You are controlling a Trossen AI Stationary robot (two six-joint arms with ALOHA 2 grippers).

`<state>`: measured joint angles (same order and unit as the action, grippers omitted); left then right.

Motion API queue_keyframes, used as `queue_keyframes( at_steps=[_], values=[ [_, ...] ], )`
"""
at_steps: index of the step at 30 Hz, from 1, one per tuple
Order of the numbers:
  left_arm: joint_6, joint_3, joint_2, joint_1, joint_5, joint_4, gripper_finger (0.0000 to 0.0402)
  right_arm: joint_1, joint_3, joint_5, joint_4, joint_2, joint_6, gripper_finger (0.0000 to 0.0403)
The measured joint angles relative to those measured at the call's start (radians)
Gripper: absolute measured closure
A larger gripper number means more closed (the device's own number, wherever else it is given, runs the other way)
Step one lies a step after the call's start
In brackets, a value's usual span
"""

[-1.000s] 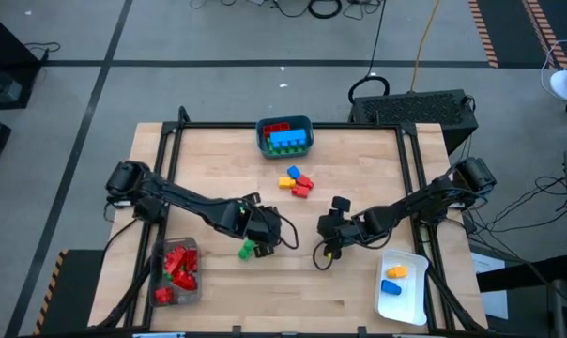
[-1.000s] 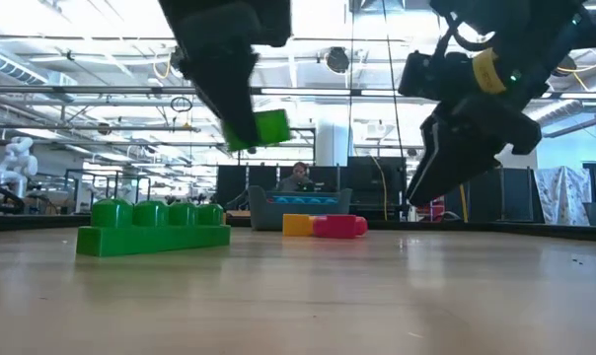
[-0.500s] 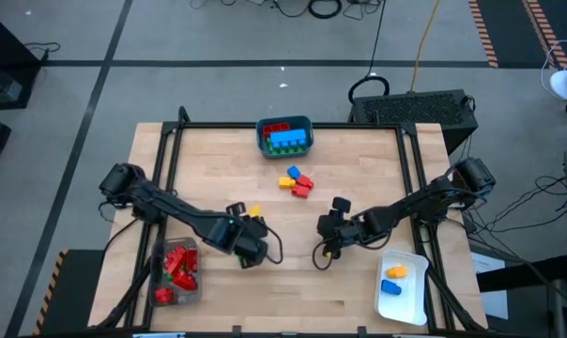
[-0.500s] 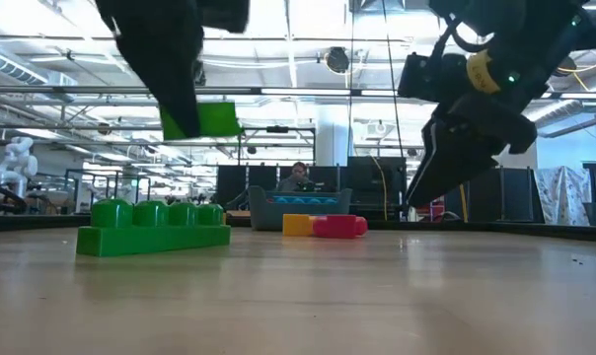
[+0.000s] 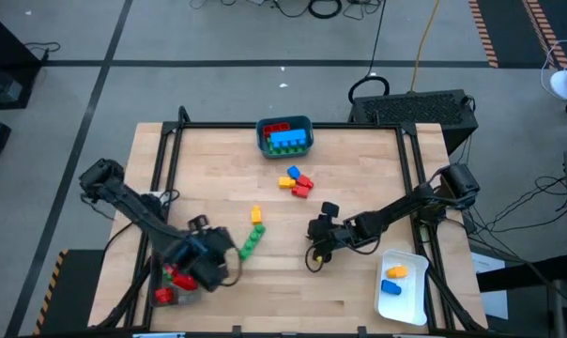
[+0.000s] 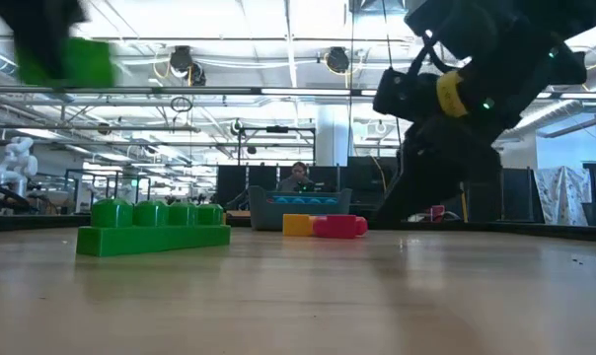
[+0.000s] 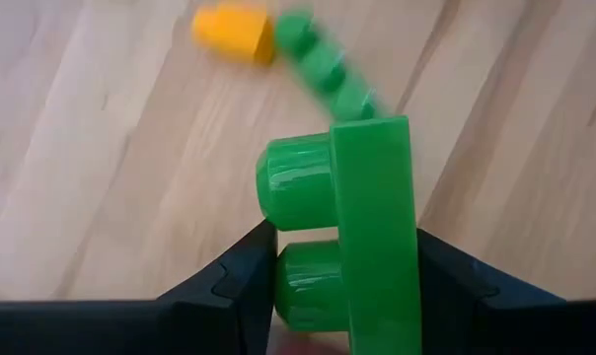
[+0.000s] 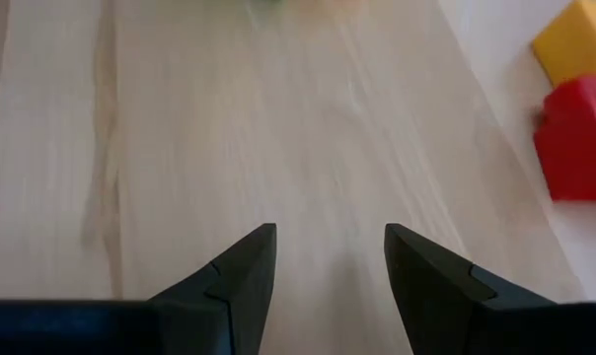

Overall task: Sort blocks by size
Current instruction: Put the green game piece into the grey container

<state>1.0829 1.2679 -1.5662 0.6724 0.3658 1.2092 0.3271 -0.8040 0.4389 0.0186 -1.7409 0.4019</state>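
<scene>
A small green block (image 7: 372, 227) is in my left gripper (image 7: 345, 235), which is shut on it. It hangs high above the table's near left (image 6: 66, 61), by the clear bin of red blocks (image 5: 177, 272). A long green block (image 5: 252, 239) lies flat on the table, studs up, with a small yellow block (image 5: 256, 215) at its far end. My right gripper (image 5: 314, 255) stands open over bare wood right of them, slanting down, with nothing between its fingers (image 8: 239, 271). My left gripper pinches the small green block between its two fingers. One finger is at the studded face (image 7: 298, 286) and the other at the opposite flat face (image 7: 405, 286). The fingers point steeply down. The block is turned on its side and lifted clear of the table.
A teal bin (image 5: 284, 136) at the far edge holds blue, red and green blocks. A loose cluster of yellow, blue and red blocks (image 5: 298, 181) lies mid-table. A white tray (image 5: 401, 284) at the near right holds a blue and an orange block.
My left gripper has swung toward the table's near left corner with the small green block, rising a little and rolling, and has uncovered the long green and yellow blocks. My right gripper has sunk a little and tipped further down.
</scene>
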Motion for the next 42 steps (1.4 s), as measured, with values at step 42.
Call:
queue_keyframes(
  at_steps=[42],
  values=[
    [0.746,-0.247,0.142,0.502,-0.207,0.058,0.0207,-0.504,-0.249,-0.454,0.061,-0.061,-0.450,0.0160]
  ],
)
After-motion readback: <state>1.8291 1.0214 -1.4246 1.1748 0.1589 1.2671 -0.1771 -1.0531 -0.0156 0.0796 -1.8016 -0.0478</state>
